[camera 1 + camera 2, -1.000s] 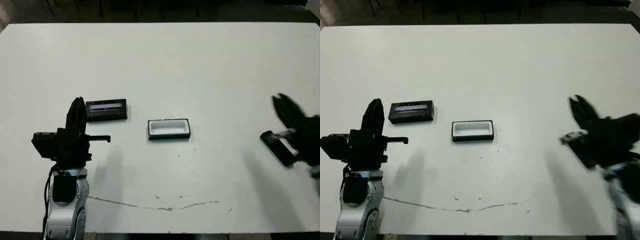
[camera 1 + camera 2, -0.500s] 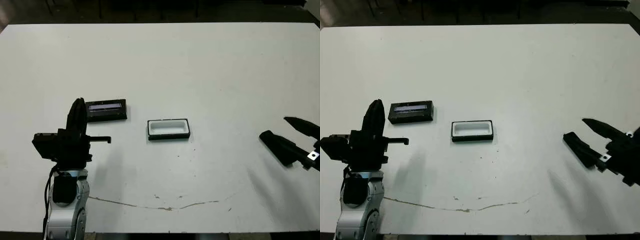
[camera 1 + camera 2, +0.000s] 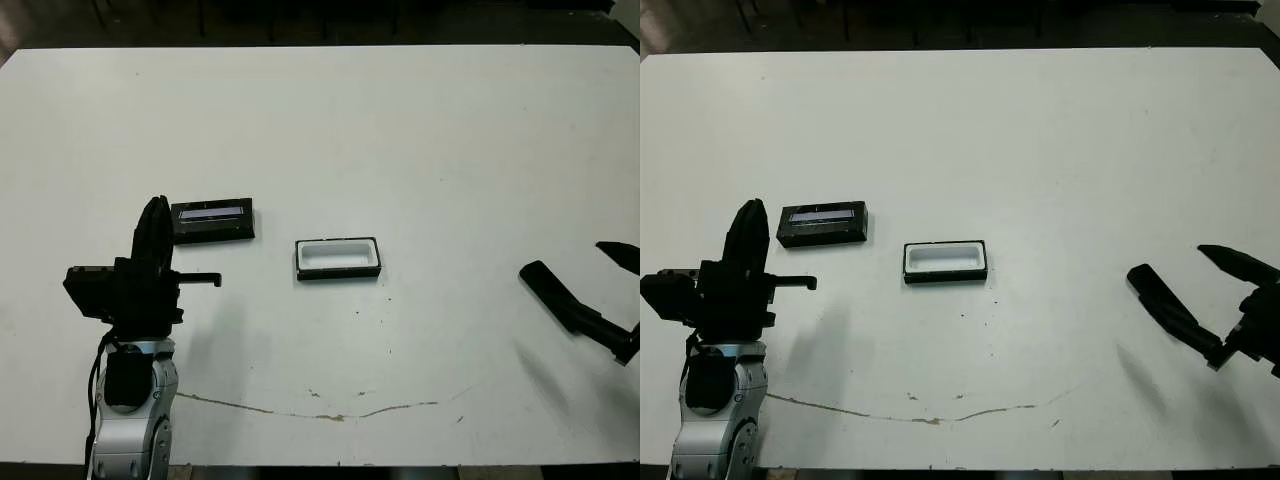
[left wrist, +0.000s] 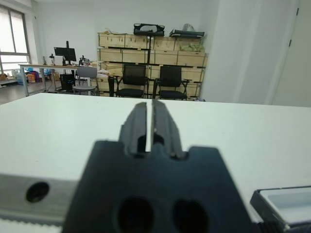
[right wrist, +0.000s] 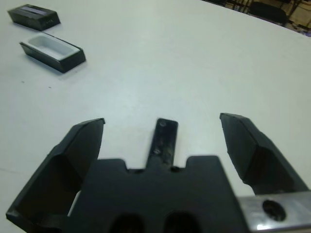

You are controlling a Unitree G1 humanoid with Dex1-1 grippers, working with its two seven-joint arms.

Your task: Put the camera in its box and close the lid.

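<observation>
The camera (image 5: 164, 139) is lying on the counter (image 3: 420, 140) between the right claw's (image 5: 163, 145) spread fingers, long axis running along them; the left claw (image 4: 150, 124), pressed closed, is idling far off.

Lid (image 3: 212, 220) lies left of the box (image 3: 338, 258); camera (image 5: 164, 141), far right, apparently rests on the table (image 3: 400, 130) between the right gripper's (image 5: 163, 141) fingers.

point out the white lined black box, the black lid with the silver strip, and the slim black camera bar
White-lined black box (image 3: 338, 258): left eye view, on its white lining.
Black lid with silvery strip (image 3: 211, 220): left eye view, on its top face.
Slim black camera bar (image 5: 163, 141): right wrist view, mid-length of its top.
</observation>
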